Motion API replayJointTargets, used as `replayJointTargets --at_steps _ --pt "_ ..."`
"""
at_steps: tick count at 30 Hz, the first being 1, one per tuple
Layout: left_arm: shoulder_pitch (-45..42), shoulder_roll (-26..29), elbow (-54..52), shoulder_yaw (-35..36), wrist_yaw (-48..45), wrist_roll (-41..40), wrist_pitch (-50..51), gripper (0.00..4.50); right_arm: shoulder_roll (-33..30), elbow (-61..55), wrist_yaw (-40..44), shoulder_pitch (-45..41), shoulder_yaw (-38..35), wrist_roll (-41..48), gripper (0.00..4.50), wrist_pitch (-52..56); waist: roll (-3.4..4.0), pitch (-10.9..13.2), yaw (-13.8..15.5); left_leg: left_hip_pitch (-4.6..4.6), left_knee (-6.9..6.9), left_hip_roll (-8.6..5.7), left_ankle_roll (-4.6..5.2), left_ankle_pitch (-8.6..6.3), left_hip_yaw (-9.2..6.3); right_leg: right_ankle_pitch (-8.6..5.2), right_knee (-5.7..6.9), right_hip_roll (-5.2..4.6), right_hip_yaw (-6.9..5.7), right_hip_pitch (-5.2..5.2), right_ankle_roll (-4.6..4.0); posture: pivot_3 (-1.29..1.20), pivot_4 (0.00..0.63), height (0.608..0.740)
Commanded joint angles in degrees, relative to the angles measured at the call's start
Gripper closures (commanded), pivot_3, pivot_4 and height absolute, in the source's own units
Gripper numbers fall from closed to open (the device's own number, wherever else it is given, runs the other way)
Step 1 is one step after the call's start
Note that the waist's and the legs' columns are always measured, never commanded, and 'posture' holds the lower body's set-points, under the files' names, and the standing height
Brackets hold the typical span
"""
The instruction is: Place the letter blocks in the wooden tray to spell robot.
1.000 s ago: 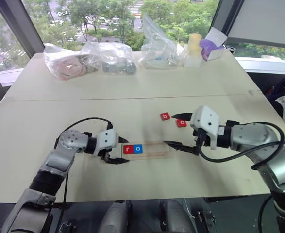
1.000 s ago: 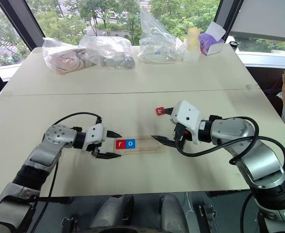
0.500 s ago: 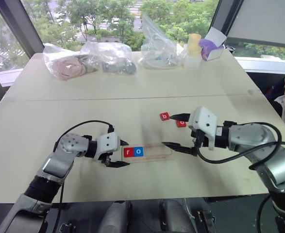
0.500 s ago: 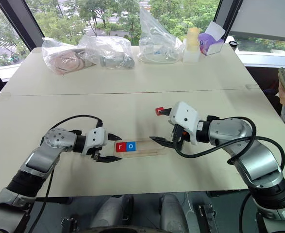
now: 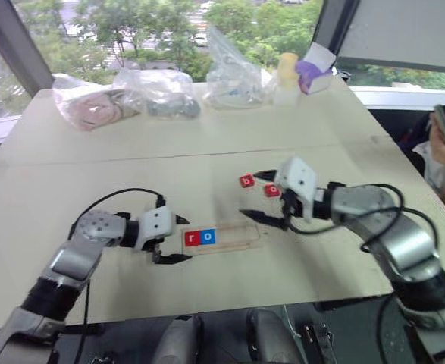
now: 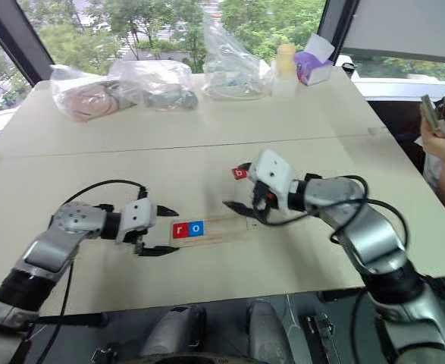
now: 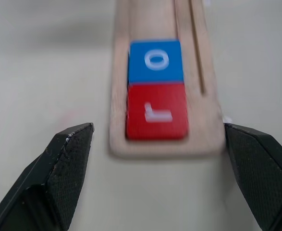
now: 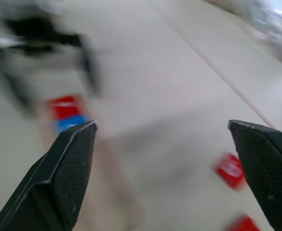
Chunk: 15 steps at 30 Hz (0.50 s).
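Tabletop (image 5: 207,303) edge near; wooden tray (image 5: 224,237) right half vacant.

An office or lab room on an upper floor is suggested: a broad beige tabletop (image 5: 93,167) is set against large dark-framed windows (image 5: 25,45), through which treetops (image 5: 245,15) are seen. Clear plastic bags (image 5: 230,72) of supplies are piled along its far edge.
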Motion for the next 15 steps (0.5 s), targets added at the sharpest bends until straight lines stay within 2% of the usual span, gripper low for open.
replayJointTargets --at_steps 1,6,11,15 --pt "6.3 5.6 2.6 2.9 0.3 2.1 -0.1 0.06 6.0 5.4 -7.6 -4.8 -0.8 -1.9 0.0 7.0 0.0 0.0 -0.2 0.14 -0.22 0.0 -0.04 0.04 0.0 -0.03 0.03 0.0 0.0 0.0 -0.06 0.0 0.15 0.74" --pt "12.8 9.0 0.7 9.5 1.5 -1.5 -1.8 0.06 12.7 12.1 -14.2 -9.2 0.0 -4.7 0.0 13.3 0.06 0.0 -0.3 0.55 -0.9 0.14 -0.1 0.08 -0.03 -0.26 0.38 0.17 0.01 -0.16 -0.44 0.0 0.15 0.74" --pt "14.7 6.9 -6.2 16.3 0.3 -13.5 3.0 0.06 17.6 17.8 -18.2 -11.4 -0.7 -6.1 0.0 15.3 0.05 0.1 -0.2 0.54 -0.93 0.13 -0.1 0.08 -0.06 -0.28 0.55 0.16 -0.09 -0.21 -0.44 0.0 0.15 0.74" --pt "14.6 6.2 -10.1 19.6 1.1 -19.3 7.9 0.06 20.0 20.5 -19.8 -12.7 -0.4 -7.2 0.0 16.7 0.01 0.1 0.0 0.49 -0.83 0.1 -0.11 0.08 -0.06 -0.28 0.57 0.14 -0.12 -0.2 -0.44 0.0 0.15 0.74"
